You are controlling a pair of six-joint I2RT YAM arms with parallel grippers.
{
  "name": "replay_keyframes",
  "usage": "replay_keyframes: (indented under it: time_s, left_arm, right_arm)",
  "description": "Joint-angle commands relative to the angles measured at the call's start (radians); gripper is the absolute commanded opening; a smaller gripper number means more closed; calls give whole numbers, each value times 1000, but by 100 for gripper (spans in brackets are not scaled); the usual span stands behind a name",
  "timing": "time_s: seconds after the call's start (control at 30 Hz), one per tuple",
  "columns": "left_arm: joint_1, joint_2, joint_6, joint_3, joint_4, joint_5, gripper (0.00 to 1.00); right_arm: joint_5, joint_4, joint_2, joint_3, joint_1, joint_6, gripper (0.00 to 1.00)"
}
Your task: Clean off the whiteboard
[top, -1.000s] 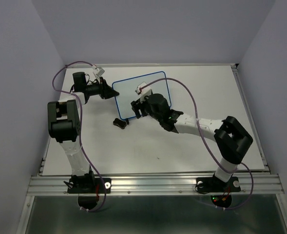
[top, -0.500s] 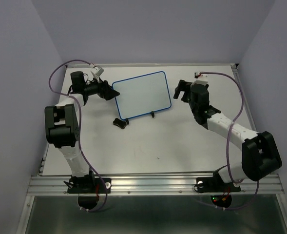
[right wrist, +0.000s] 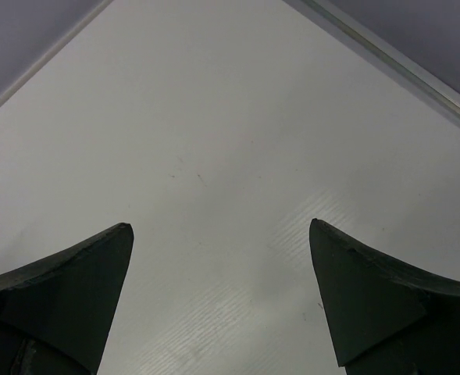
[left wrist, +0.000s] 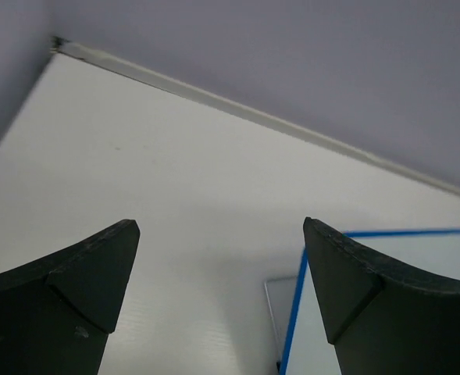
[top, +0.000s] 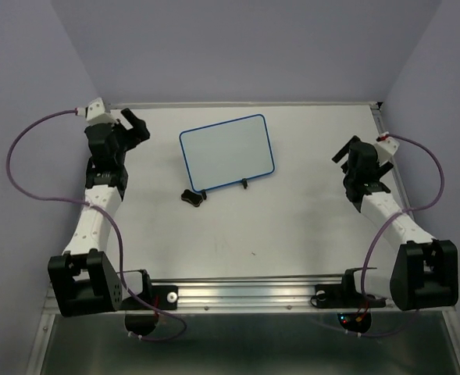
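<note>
Whiteboard: The whiteboard (top: pixel 226 153) lies in the upper middle of the overhead view, tilted slightly anticlockwise on the white surface (top: pixel 292 226). Its blue rim is whole and its face shows no marks that this view can resolve. In the left wrist view its corner (left wrist: pixel 401 305) fills the lower right.

Left gripper: The left gripper (top: pixel 133 125) hangs at the upper left of the overhead frame, well apart from the board. In its own camera (left wrist: pixel 218 228) the jaws are spread, with bare surface and the board's blue edge between them.

Right gripper: The right gripper (top: pixel 353 152) sits at the right of the frame, also well clear of the board. Its wrist view (right wrist: pixel 220 226) shows spread jaws holding nothing.

Black block: A small black block (top: pixel 192 197), probably the eraser, lies just beside the board's lower-left corner. Neither arm is near it.

Stage: The board looks wiped and both arms stand off, so the job appears finished or close to it.

Risk, missed marks: Faint scribbles could be too pale to see from overhead, and calling it done now might leave residue.

Risk, board shifting: Nothing pins the board, so a firm wiping stroke could push it across the surface.

Risk, pickup: The block lies so near the board's corner that a gripper coming down for it could clip the rim and knock the board askew.
</note>
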Motion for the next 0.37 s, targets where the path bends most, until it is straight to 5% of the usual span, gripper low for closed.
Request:
replay_keyframes:
  time_s: [0.0, 0.33]
  left_arm:
    - [7, -87, -224, -12, -142, -568, 99]
    - [7, -242, -236, -100, -74, -571, 99]
  right_arm:
    - [130, -18, -62, 13, 7, 40, 100]
    - [167, -34, -119, 15, 7, 17, 100]
